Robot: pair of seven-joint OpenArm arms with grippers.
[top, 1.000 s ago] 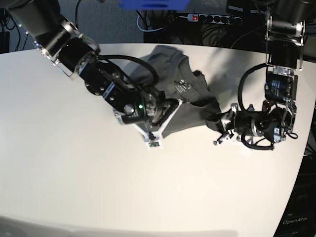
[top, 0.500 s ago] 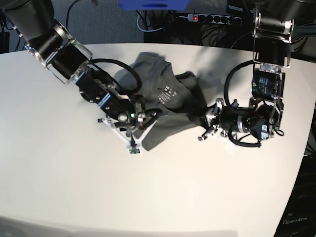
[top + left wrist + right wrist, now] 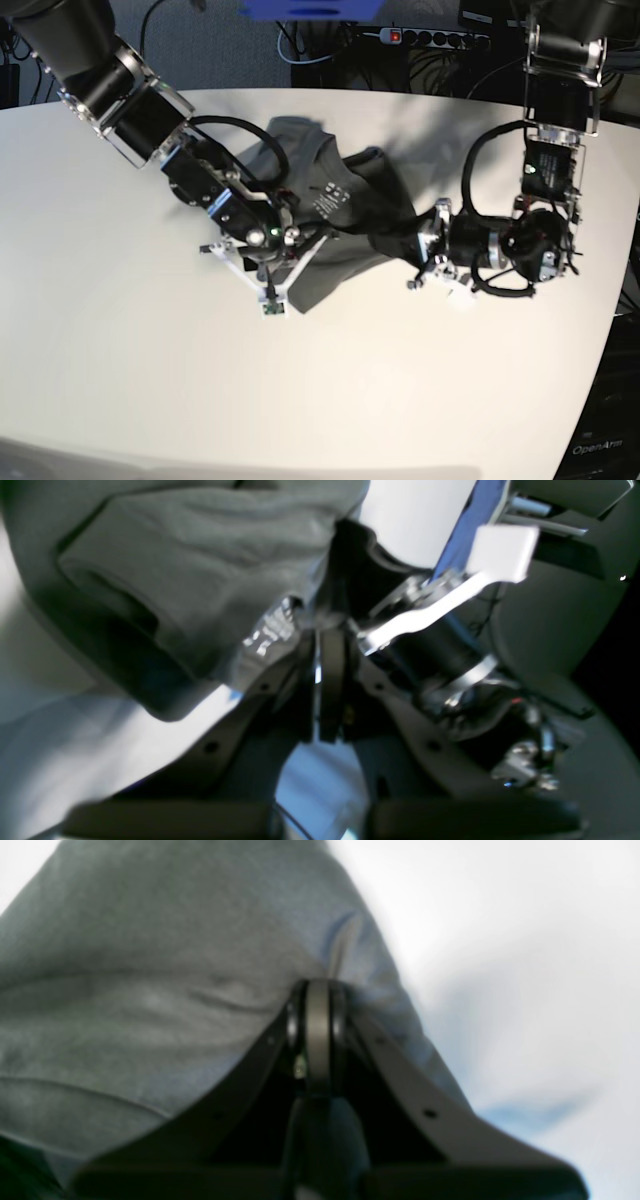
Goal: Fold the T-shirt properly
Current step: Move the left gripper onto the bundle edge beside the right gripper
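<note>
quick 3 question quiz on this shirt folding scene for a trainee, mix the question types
1. True or false: the T-shirt lies flat and neatly folded on the table.
2. Multiple choice: the right gripper has its jaws (A) wide open over bare table, (B) shut on the grey cloth, (C) out of every view.
3. Short answer: in the base view, on which side of the picture is the left gripper?

Key
1. False: it is bunched and wrinkled between the two arms.
2. B
3. The picture's right, at the shirt's right edge, jaws shut on cloth.
</note>
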